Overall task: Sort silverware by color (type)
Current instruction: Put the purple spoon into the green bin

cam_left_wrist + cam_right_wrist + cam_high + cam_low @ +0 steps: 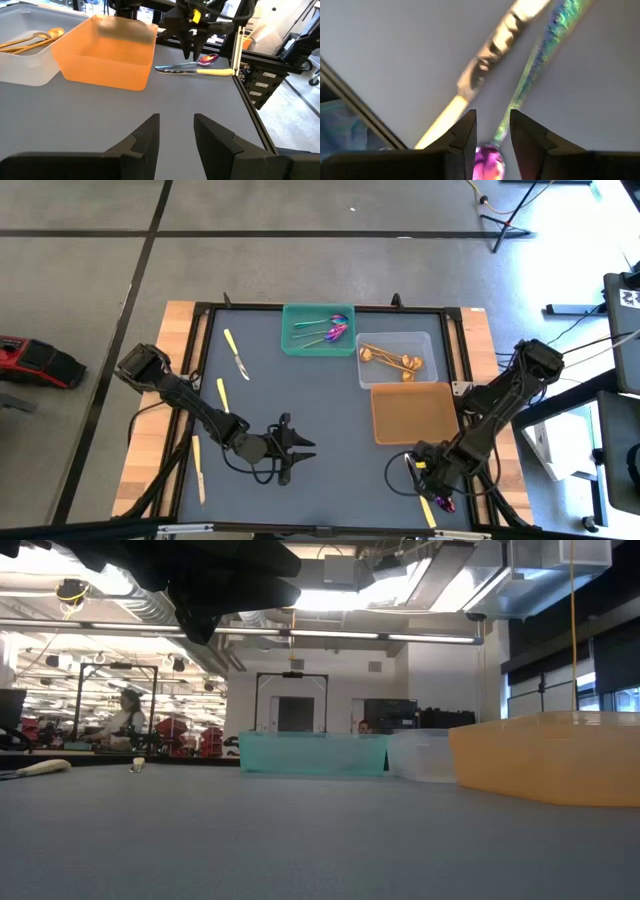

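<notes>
My right gripper (492, 131) is open and points down at the table's near right corner (425, 470). Its fingers stand on either side of a purple-headed spoon (535, 75), close to the head (487, 161). That spoon lies flat on the table beside a pale yellow knife (480, 67). The left wrist view shows both, the spoon (207, 60) and the knife (200, 71), under the right gripper (191, 47). My left gripper (295, 448) is open and hovers over the table's near middle, touching nothing. Three more yellow knives (236, 353) (222, 393) (198, 470) lie flat on the left.
The green tray (292, 345) at the far edge holds purple spoons. Right of it, the clear tray (425, 340) holds gold spoons. The orange tray (415, 412) sits nearer, just beyond my right gripper. A raised black rim (300, 307) frames the grey table.
</notes>
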{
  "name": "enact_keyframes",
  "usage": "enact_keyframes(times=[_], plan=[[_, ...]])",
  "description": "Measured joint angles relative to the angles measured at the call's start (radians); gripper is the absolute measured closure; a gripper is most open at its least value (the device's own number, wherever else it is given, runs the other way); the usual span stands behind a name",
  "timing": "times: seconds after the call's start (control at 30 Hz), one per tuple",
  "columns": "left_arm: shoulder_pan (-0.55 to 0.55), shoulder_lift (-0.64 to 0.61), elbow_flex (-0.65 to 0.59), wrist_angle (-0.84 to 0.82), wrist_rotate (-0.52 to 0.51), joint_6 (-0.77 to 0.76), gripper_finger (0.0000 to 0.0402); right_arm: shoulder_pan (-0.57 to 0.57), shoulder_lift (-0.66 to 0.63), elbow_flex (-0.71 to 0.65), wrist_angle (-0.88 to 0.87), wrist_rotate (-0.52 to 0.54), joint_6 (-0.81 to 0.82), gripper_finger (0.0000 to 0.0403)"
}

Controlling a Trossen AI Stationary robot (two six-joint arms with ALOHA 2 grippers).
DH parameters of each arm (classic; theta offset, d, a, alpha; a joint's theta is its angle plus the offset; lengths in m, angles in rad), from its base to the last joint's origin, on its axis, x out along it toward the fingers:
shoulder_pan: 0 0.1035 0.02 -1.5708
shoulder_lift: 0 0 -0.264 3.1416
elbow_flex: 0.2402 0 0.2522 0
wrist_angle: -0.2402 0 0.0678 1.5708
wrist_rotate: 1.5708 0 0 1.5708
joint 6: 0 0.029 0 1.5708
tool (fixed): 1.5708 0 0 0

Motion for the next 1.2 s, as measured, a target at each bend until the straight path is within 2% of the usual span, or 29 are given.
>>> enact_keyframes(times=[0.07, 0.33, 0.83, 1.2], plan=[[0.0, 0.0, 0.0, 0.0, 0.0, 0.0, 0.0286, 0.017, 0.003, 0.0, 0.002, 0.047, 0.003, 0.0295], [0.0, 0.0, 0.0, 0.0, 0.0, 0.0, 0.0286, 0.077, 0.091, 0.0, -0.049, 0.093, 0.061, 0.0295], [0.002, 0.0, 0.0, 0.001, 0.0, 0.0, 0.0286, 0.08, 0.142, 0.002, -0.034, 0.108, 0.06, 0.0294], [0.002, 0.0, 0.0, 0.001, 0.0, 0.0, 0.0286, 0.079, 0.143, 0.002, -0.037, 0.095, 0.066, 0.0217]])
